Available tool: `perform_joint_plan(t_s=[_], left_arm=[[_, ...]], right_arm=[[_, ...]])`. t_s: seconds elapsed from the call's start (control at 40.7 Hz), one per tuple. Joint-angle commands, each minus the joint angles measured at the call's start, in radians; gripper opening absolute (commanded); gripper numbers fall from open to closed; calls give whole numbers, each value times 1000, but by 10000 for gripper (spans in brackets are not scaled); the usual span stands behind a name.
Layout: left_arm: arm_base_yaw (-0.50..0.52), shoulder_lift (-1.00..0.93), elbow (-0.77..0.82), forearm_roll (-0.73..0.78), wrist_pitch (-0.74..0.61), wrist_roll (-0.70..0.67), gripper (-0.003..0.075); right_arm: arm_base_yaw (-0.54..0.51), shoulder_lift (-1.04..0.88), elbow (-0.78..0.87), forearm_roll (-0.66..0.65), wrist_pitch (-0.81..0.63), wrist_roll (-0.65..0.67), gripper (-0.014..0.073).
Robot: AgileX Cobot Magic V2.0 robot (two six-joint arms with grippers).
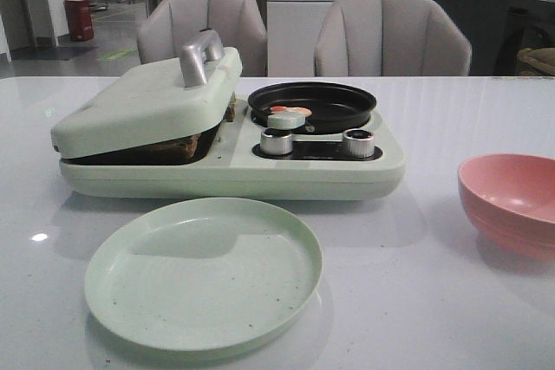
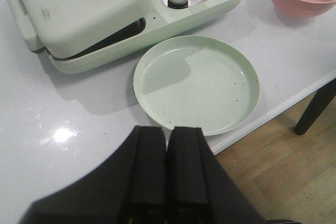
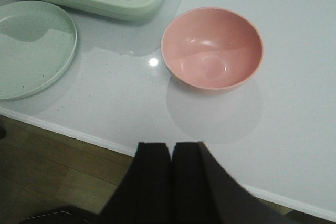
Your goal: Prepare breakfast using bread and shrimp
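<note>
A pale green breakfast maker (image 1: pixel 225 171) stands mid-table. Its lid (image 1: pixel 147 97) is lowered almost flat over the bread (image 1: pixel 173 146), of which only a brown edge shows in the gap. The shrimp (image 1: pixel 290 111), small and pink-orange, lies at the front of the round black pan (image 1: pixel 312 103), partly behind a green knob. My left gripper (image 2: pixel 168 128) is shut and empty, hovering over the table's near edge just in front of the green plate (image 2: pixel 197 82). My right gripper (image 3: pixel 171 144) is shut and empty too, near the table edge in front of the pink bowl (image 3: pixel 212 48).
The green plate (image 1: pixel 204 270) and the pink bowl (image 1: pixel 512 201) hold nothing. Two silver dials (image 1: pixel 277 141) sit on the maker's front. Two grey chairs (image 1: pixel 390 36) stand behind the table. The table's near edge (image 3: pixel 79 135) drops to a wooden floor.
</note>
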Motion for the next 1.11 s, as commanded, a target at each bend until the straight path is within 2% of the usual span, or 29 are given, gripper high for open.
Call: perform_joint_plan(t_s=[0.0,0.197,0.516,0.664,0.811,1.008,1.081], left_arm=[[-3,7,-28,-6,-82,-8,101],[44,-94,-13,-8,-82,-8,101],[268,-307,96,-8,-82,-8,102],[338,-353,122,23,-159,24,101],[384,-413,188,52,-432,35,101],[386,-458,319,30,-499,35,101],[386,-458,395,30,-581,35,101]], right_arm=[[-1,8,-26,1,-73,1,37],[-1,8,-26,1,-73,1,37],[-1,8,-26,1,-73,1,37],[-1,8,-26,1,-73,1,37],[-1,8,-26,1,-73,1,37],[-1,8,-26,2,-72,1,37],[-1,8,-26,2,-72,1,37]])
